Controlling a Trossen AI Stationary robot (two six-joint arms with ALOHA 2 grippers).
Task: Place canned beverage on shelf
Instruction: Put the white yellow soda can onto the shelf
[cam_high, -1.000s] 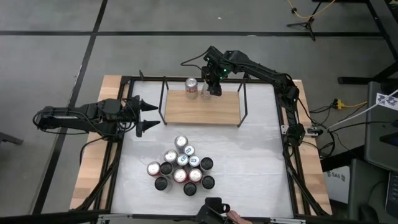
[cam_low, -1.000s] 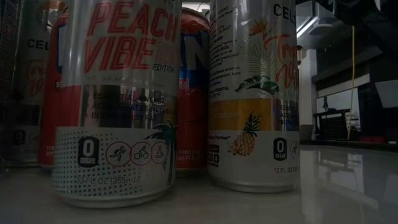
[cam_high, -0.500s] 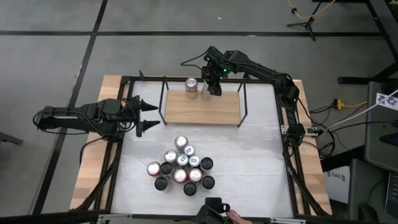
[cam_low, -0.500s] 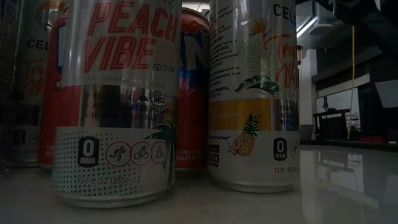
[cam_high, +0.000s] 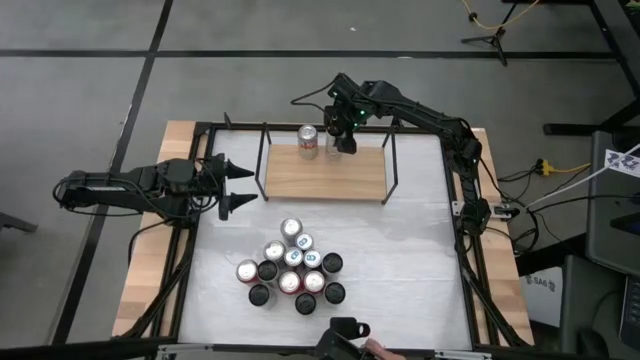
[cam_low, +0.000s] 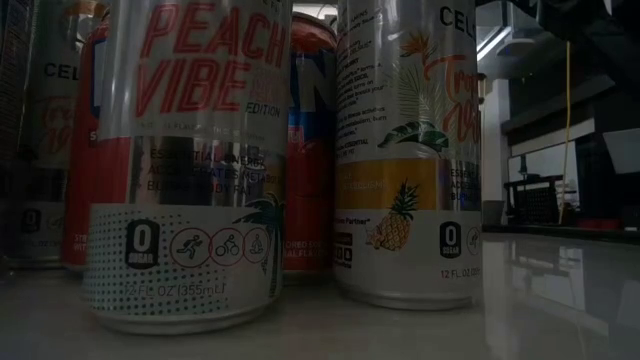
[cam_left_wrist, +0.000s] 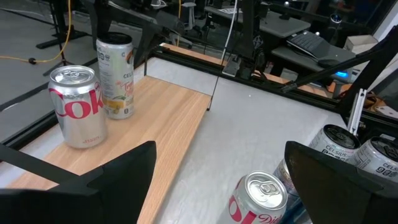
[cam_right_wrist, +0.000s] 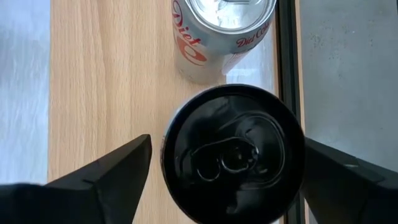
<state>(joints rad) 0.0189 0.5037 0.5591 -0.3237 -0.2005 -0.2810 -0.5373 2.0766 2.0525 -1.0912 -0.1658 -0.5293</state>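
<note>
**Second can set down on the shelf, claw letting go**

From where I stand, the right gripper (cam_high: 341, 143) is poised over the back edge of the shelf (cam_high: 325, 175), directly above a black-topped can (cam_right_wrist: 233, 152) standing upright on the light wood. In the right wrist view its two fingers (cam_right_wrist: 102, 177) are spread on either side of the can's lid with a gap on the left side only, so the claw is open and not clamping anything. The can looks to be resting on the board by its own weight, just beside a silver Diet Coke can (cam_high: 308, 140) already placed there.

I judge this to be the release step of one placement. The next move calls for a straight lift so the fingers clear the lid without brushing it; the two cans stand very near each other and close to the black rod frame, so any sideways drift could knock one over.

The left gripper (cam_high: 232, 186) waits off the shelf's left end, jaws apart and empty, pointed toward the shelf. A cluster of cans (cam_high: 292, 270) stands on the white tabletop (cam_high: 420, 250) in front of the shelf, well apart from both claws, waiting its turn.
</note>
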